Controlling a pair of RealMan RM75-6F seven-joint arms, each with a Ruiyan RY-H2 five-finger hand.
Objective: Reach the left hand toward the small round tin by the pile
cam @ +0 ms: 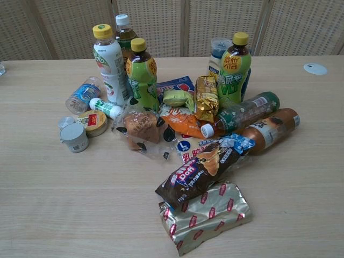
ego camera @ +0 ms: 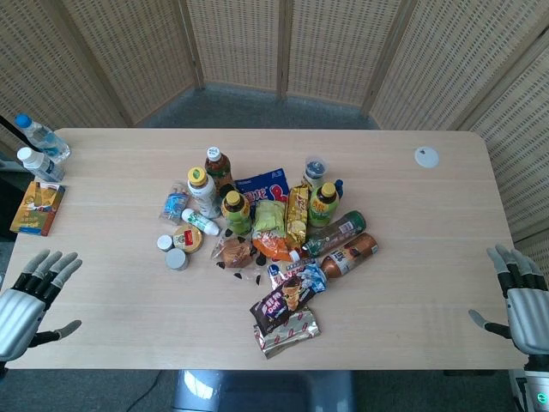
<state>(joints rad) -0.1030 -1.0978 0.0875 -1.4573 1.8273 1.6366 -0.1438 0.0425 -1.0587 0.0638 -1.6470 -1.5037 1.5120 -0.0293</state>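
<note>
The small round tin [ego camera: 187, 239] with a yellow and red lid lies flat at the left edge of the pile; the chest view shows the tin [cam: 92, 123] beside a small white bottle. Two small grey cans [ego camera: 176, 258] sit just in front of it, one of them large in the chest view [cam: 74, 137]. My left hand [ego camera: 30, 296] hovers at the table's near left corner, fingers spread and empty, well to the left of the tin. At the near right edge my right hand [ego camera: 519, 296] is also spread and empty. Neither hand appears in the chest view.
The pile holds several drink bottles [ego camera: 232, 210] and snack packets [ego camera: 287, 302]. Two water bottles [ego camera: 41, 148] and a snack box lie at the far left edge. A white disc [ego camera: 426, 156] rests at the far right. A folding wicker screen stands behind the table [ego camera: 412, 283].
</note>
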